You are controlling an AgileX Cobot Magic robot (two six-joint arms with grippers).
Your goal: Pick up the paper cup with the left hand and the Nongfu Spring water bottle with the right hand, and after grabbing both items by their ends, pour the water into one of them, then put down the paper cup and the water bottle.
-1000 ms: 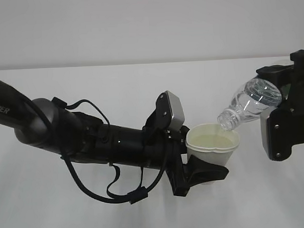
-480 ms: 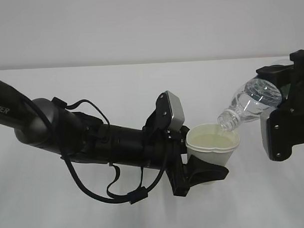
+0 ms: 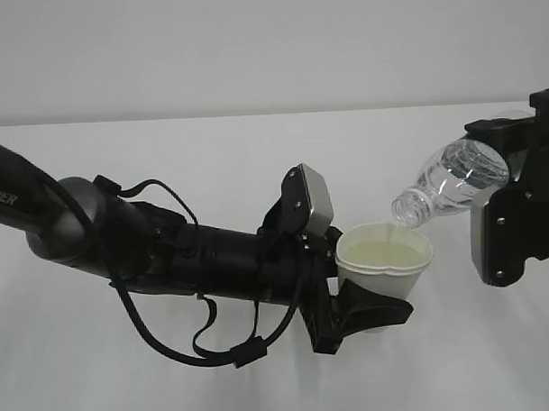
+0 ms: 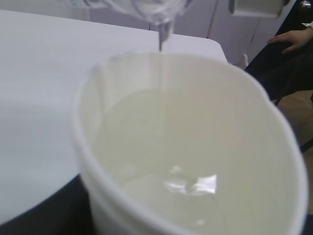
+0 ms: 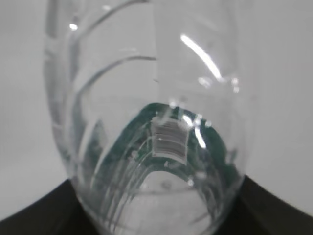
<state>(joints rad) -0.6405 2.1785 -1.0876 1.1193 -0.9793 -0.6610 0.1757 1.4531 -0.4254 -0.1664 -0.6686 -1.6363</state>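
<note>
The white paper cup [image 3: 384, 254] is held off the table by my left gripper [image 3: 375, 308], shut on its lower part. It stands upright with pale water inside. In the left wrist view the paper cup [image 4: 186, 147] fills the frame, and a thin stream of water [image 4: 161, 41] falls into it. My right gripper [image 3: 512, 175] is shut on the base end of the clear Nongfu Spring water bottle [image 3: 450, 186], which tilts neck-down to the left over the cup's rim. In the right wrist view the bottle [image 5: 151, 122] shows its dark green label between black fingers [image 5: 29, 213].
The white table [image 3: 164, 155] runs back to a plain pale wall. My left arm with its cables [image 3: 168, 254] lies across the left half. The left wrist view shows the table's far edge, white cabinets and a person's hand [image 4: 293, 39].
The bottle's neck has risen a little, so the bottle lies flatter over the cup. The right gripper has stayed in place. The left arm and cup have stayed still.
</note>
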